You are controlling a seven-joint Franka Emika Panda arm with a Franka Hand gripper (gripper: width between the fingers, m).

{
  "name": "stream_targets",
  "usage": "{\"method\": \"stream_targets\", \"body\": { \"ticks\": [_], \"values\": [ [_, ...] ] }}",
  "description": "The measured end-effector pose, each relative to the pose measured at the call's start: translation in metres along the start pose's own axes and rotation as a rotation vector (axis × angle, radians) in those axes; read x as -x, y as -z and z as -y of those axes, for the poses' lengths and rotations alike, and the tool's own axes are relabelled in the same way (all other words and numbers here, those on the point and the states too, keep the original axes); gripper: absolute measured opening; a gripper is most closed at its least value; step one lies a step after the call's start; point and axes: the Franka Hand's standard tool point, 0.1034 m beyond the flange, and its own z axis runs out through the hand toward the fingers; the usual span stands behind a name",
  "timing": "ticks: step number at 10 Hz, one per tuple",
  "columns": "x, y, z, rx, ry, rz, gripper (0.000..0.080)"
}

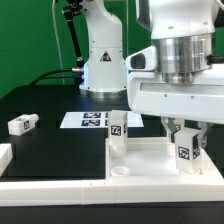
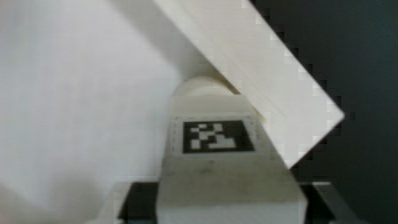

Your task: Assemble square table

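My arm comes in from the far side of the exterior view, forearm and broad white wrist hanging straight down over the exterior view's right end of the table (image 1: pixel 40 100), so my hand (image 1: pixel 183 140) points vertically at the work. My fingers are drawn partway in and sit on either side of the tagged leg block (image 1: pixel 183 152), one at each flank, with its black-and-white tag facing out between them. In the wrist view my dark fingers (image 2: pixel 139 203) lie hard against the block's two sides with no gap that I can see, so I am grasping it. The block stands upright at the exterior view's right part of the square top (image 1: pixel 70 170), close to its raised rim; whether its foot rests on the top or hangs just above it I cannot tell. The wrist view shows that rim running slantwise past the block, white top on one side and black table on the other. The top lies flat at the near edge of the table. A second leg block (image 1: pixel 117 128) stands upright at its far rim, apart from my hand, and a loose leg block (image 1: pixel 22 124) lies on the table well off toward the exterior view's left. The marker board (image 1: pixel 88 120) lies flat beyond the top.
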Motion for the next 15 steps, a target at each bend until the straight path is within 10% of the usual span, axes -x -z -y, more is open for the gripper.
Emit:
{"method": "stream_targets", "body": {
  "ticks": [4,9,15],
  "values": [
    [0.008,-0.002,0.000,-0.001,-0.220,0.022,0.0295],
    [0.008,0.002,0.010,0.003,0.574,-0.043,0.0635],
    [0.001,0.001,0.005,0.069,1.250,-0.051,0.0649]
  ]
}}
